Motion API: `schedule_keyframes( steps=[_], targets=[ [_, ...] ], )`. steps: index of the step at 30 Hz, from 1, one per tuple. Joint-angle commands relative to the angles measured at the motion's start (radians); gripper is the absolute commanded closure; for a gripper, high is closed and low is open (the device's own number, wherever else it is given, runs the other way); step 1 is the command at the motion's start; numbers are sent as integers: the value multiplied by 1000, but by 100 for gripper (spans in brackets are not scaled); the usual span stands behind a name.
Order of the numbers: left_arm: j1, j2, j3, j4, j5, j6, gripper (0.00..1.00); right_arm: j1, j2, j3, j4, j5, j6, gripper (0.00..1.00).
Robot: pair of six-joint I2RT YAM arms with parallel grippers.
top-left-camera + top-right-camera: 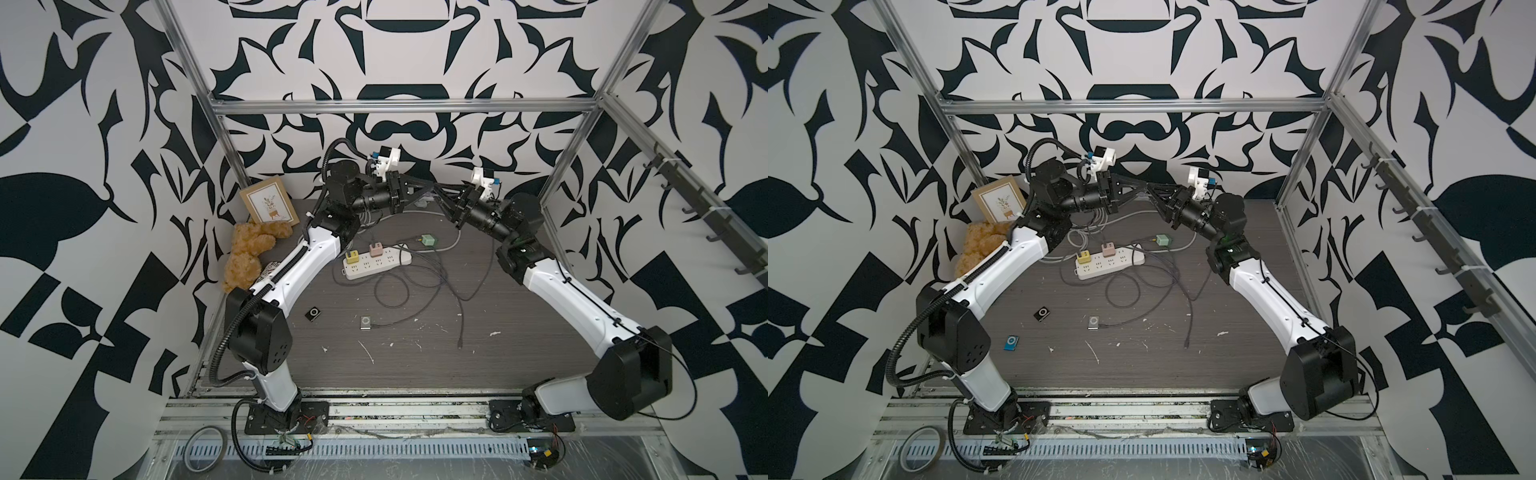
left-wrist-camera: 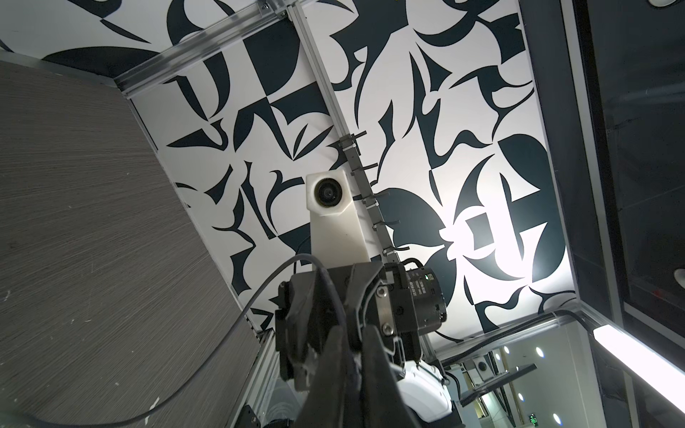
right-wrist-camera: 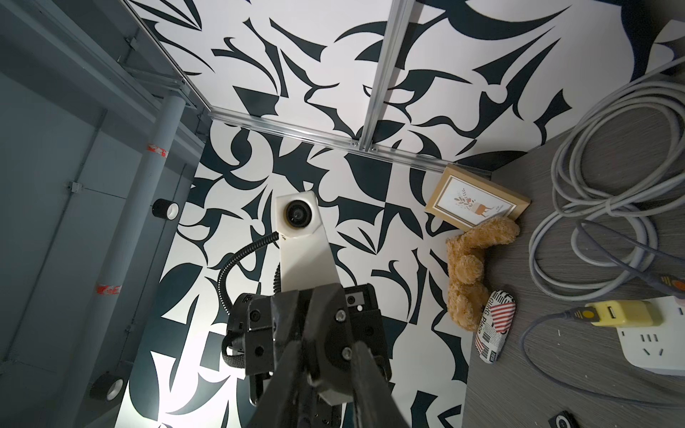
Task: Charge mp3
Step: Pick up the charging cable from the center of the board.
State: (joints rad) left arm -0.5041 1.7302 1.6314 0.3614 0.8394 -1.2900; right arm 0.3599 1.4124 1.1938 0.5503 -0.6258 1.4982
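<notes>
Overhead, both top views: one power strip (image 1: pixel 376 262) on the tabletop (image 1: pixel 415 365); three charger cubes, yellow cube (image 1: pixel 352 257) and pink cube (image 1: pixel 377 249) plugged in, green cube (image 1: pixel 428 240) lying loose. Black player (image 1: pixel 311 313) and silver player (image 1: pixel 366 323) lie nearer the front, a dark cable (image 1: pixel 395 323) reaching the silver one. A third, the blue player (image 1: pixel 1011 343), shows in a top view only. Left tool (image 1: pixel 430 190) and right tool (image 1: pixel 439 193) meet at the rear.
Left wrist: left tool pinched together, thin cable (image 2: pixel 259 289) rising to it, grip unclear.
Right wrist: right tool parted.
</notes>
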Motion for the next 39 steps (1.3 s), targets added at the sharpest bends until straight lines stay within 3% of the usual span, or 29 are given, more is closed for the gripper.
schedule_keyframes(
  steps=[1,8,19,21,25,28,29,32,34,39],
  targets=[
    [1,26,16,4,14,5,100,14,-46,13,77,-49,-4,76],
    [3,34,18,7,17,4,100,23,-50,21,82,-94,-4,83],
    [3,39,22,3,21,6,100,30,-74,3,76,-123,-18,75],
    [3,38,19,1,21,9,100,30,-76,4,77,-126,-18,80],
    [3,36,8,-4,18,20,100,33,-79,3,74,-131,-16,100],
    [3,31,-3,1,-1,27,100,34,-83,-3,62,-128,-18,100],
    [3,28,-10,12,-7,28,96,33,-87,-8,62,-122,-23,100],
    [4,3,-34,30,-37,41,49,34,-107,-16,42,-81,-85,100],
    [12,-42,-87,13,-91,55,31,33,-129,-11,15,-44,-167,100],
    [24,-167,-281,70,-242,-11,21,34,-164,-33,44,22,-301,100]
  ],
)
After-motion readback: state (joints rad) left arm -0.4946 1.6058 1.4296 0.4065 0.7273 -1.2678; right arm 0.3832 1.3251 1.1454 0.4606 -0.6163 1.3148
